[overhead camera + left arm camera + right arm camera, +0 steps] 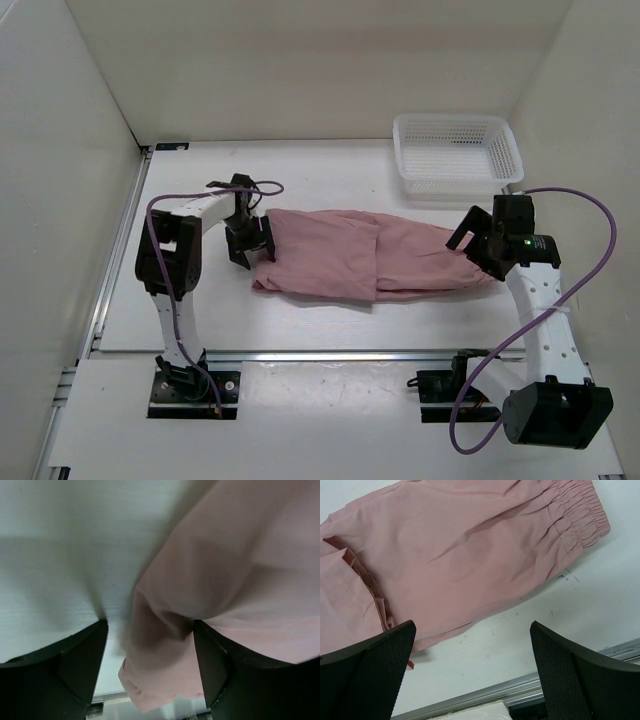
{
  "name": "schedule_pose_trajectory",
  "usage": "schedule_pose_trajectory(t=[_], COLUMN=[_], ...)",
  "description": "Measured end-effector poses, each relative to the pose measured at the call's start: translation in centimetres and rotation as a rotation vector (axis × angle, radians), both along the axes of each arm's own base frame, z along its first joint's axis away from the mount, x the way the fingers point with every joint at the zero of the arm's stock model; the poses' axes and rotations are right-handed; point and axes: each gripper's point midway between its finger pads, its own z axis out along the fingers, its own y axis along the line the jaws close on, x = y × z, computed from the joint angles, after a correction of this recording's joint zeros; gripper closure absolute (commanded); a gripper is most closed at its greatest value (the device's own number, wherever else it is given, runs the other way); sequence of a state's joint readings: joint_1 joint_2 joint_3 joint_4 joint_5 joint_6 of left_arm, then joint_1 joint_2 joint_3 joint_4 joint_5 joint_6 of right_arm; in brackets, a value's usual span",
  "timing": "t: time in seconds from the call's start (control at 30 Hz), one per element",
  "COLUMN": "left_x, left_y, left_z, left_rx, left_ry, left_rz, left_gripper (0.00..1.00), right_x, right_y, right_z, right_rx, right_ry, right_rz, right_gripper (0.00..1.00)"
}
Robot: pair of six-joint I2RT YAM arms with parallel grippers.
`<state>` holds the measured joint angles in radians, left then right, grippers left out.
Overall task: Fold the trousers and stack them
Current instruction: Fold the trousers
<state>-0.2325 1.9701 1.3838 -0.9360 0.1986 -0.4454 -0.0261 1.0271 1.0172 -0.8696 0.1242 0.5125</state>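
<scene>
Robot lab cell: white partition walls [300,60], white table [330,328], aluminium rail [340,355] along its near edge.

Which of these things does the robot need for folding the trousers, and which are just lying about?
Part of the job:
- pink trousers, spread on the table
- left gripper, open, with fabric between its fingers
- right gripper, open, at the waist end

Just lying about:
- white basket, far right corner, apart from the trousers

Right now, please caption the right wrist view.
Right gripper, jaws open, over the trousers at their gathered waist.
</scene>
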Motion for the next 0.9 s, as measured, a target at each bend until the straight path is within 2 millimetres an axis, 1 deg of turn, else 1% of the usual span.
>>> schedule_pose_trajectory(t=[0.03, 0.07, 0.1, 0.13, 0.2, 0.3, 0.37, 0.47, 0.53, 0.57, 0.67, 0.73, 0.8, 0.83, 0.9], left_x=[-0.2, -0.5, -0.5, -0.3, 0.0, 0.5, 1.2, 2.8, 4.1, 4.7, 7.0, 8.8, 10.1, 10.6, 10.8], left_y=[0.1, 0.0, -0.1, -0.1, -0.3, -0.5, -0.2, 0.7, 1.9, 2.7, 4.8, 5.9, 6.2, 6.0, 4.6], left_z=[-0.8, -0.9, -0.8, -0.8, -1.1, -0.9, -0.3, 1.3, 3.1, 4.3, 8.8, 12.7, 16.4, 18.2, 21.3], left_rx=[0.005, 0.002, 0.000, -0.002, -0.008, -0.016, 0.010, 0.063, 0.091, 0.107, 0.148, 0.165, 0.172, 0.167, 0.138], left_ry=[0.019, 0.034, 0.035, 0.027, 0.020, 0.010, -0.009, -0.061, -0.112, -0.138, -0.240, -0.329, -0.418, -0.466, -0.534], left_rz=[0.002, 0.006, 0.008, 0.009, 0.008, 0.002, 0.006, 0.030, 0.065, 0.086, 0.143, 0.176, 0.189, 0.188, 0.169], left_gripper=[0.22, 0.25, 0.42, 0.56, 0.90, 0.90, 0.90, 0.90, 0.90, 0.90, 0.90, 0.90, 0.90, 0.90, 0.90], right_x=[0.0, 0.0, 0.0, 0.0, 0.0, 0.0, 0.0, 0.0, 0.0, 0.0, 0.0, 0.0, 0.0, 0.0, 0.0], right_y=[0.0, 0.0, 0.0, 0.0, 0.0, 0.1, 0.2, 0.3, 0.4, 0.4, 0.5, 0.5, 0.5, 0.5, 0.6], right_z=[0.0, 0.0, 0.0, 0.0, 0.0, 0.0, 0.0, -0.1, -0.1, -0.1, -0.1, -0.1, -0.1, -0.1, -0.1], right_rx=[0.000, 0.000, 0.000, 0.000, 0.000, 0.003, 0.007, 0.014, 0.015, 0.014, 0.013, 0.013, 0.016, 0.016, 0.018], right_ry=[0.000, 0.000, 0.000, 0.000, 0.000, 0.001, 0.001, 0.003, 0.004, 0.004, 0.004, 0.004, 0.004, 0.004, 0.004], right_rz=[0.000, 0.000, 0.000, 0.000, 0.000, 0.002, 0.006, 0.016, 0.023, 0.025, 0.032, 0.034, 0.036, 0.038, 0.041], right_gripper=[0.00, 0.00, 0.00, 0.00, 0.00, 0.00, 0.00, 0.00, 0.00, 0.00, 0.00, 0.00, 0.00, 0.00, 0.00])
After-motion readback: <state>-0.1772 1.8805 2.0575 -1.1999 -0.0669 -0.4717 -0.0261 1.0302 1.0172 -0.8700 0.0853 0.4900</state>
